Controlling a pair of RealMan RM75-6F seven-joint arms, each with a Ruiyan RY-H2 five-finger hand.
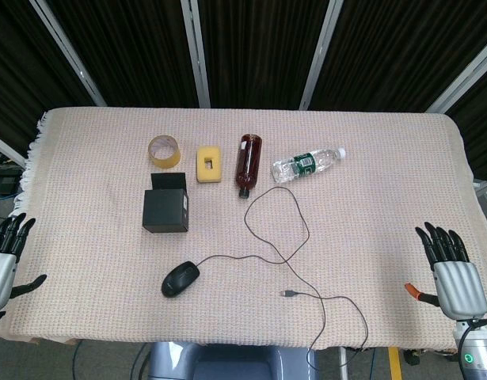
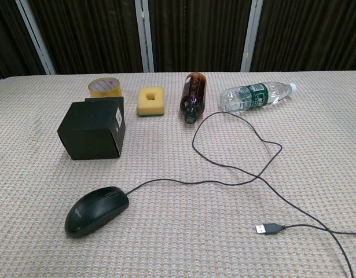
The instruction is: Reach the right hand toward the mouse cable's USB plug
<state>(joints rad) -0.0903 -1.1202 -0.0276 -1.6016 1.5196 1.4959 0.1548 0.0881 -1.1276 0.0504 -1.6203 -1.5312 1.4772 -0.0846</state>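
Two hands at the table's near corners, both empty with fingers straight and spread: right hand (image 1: pixel 450 269) at the near right edge, well apart from the USB plug (image 1: pixel 291 294); left hand (image 1: pixel 5 252) at the near left edge. USB plug flat on the woven cloth (image 1: pixel 386 206), near the front, right of the black mouse (image 1: pixel 180 279), its cable (image 1: pixel 279 229) looping up toward the amber bottle (image 1: pixel 248 163). Farther back: tape roll (image 1: pixel 164 150), yellow sponge (image 1: pixel 210 165), black box (image 1: pixel 166 209), water bottle (image 1: pixel 306 165) on its side.

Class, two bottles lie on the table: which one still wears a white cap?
The clear water bottle with the green label; the brown bottle beside it has a dark mouth.
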